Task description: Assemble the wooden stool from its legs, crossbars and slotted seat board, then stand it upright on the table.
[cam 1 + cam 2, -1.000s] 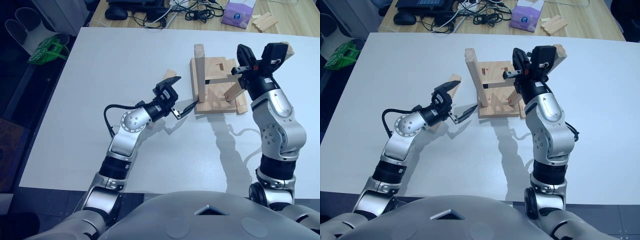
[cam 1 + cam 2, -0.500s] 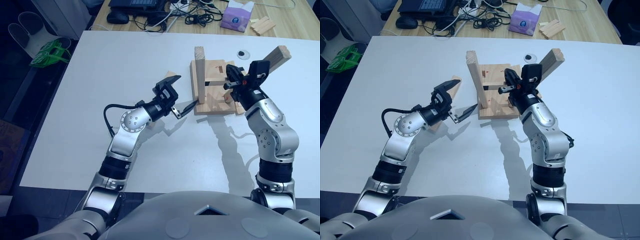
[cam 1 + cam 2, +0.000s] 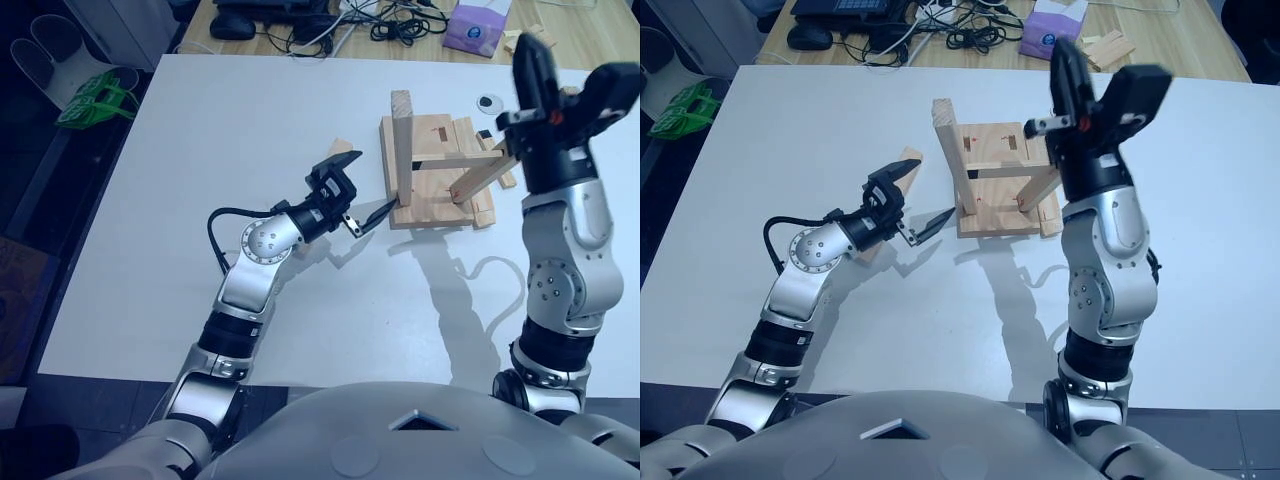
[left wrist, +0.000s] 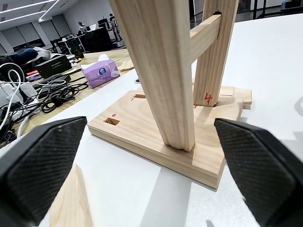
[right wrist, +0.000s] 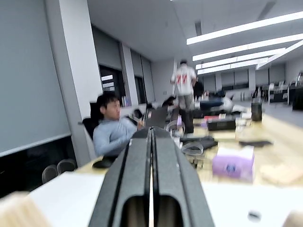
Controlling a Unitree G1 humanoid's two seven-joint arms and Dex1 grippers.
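Observation:
The slotted seat board [image 3: 432, 214] lies flat on the white table [image 3: 250, 120]. One leg [image 3: 398, 140] stands upright in it, and a crossbar [image 3: 447, 159] joins it to a second, tilted leg [image 3: 480, 175]. The left wrist view shows the near leg [image 4: 161, 71], the crossbar [image 4: 203, 35] and the board [image 4: 142, 137]. My left gripper [image 3: 358, 190] rests just left of the board, open and empty, its pads [image 4: 40, 165] wide apart. A loose wooden piece [image 3: 340, 148] lies beside it. My right gripper [image 3: 522, 50] is raised above the stool's right side, with its fingers [image 5: 151, 179] pressed together on nothing.
Spare wooden pieces [image 3: 486, 208] lie against the board's right edge. A small round object [image 3: 489, 101] sits behind the stool. A wooden desk behind the table carries a tissue box [image 3: 474, 26], cables and more wood strips. Open table surface lies to the left and front.
My right arm dipped to the crossbar and tilted leg, then rose clear above the stool. The left arm has not moved.

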